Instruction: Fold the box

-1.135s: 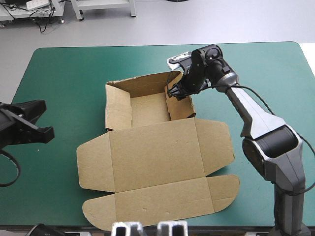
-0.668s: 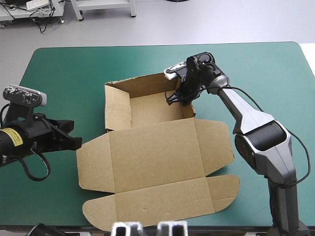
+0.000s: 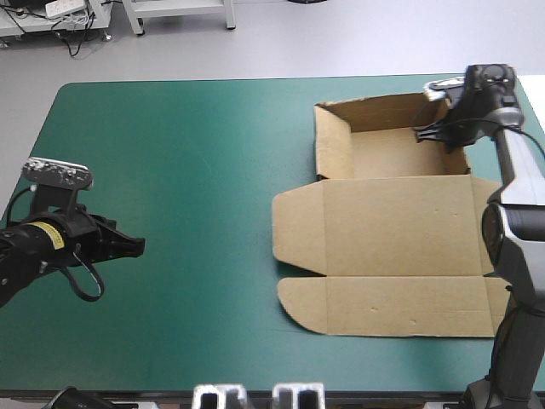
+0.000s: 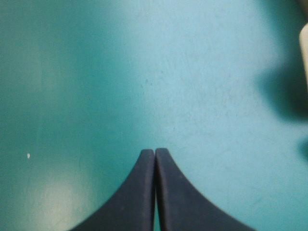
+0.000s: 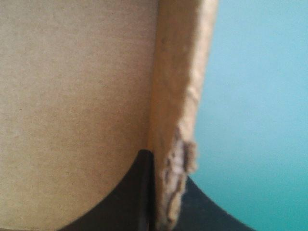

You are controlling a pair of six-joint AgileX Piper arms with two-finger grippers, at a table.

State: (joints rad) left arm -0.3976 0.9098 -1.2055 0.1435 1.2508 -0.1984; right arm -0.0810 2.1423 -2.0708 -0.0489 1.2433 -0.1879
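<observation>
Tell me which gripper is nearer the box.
Right. The right gripper is shut on the box, at its raised right wall; the left gripper, shut, hovers over the teal-green cover near its left edge, well apart from the box.

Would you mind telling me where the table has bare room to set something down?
The broad middle of the teal-green cover is bare, bordered by the left gripper and the box, from far edge to near edge. The right side is crowded: the box fills most of it, with the right gripper shut on its wall.
</observation>
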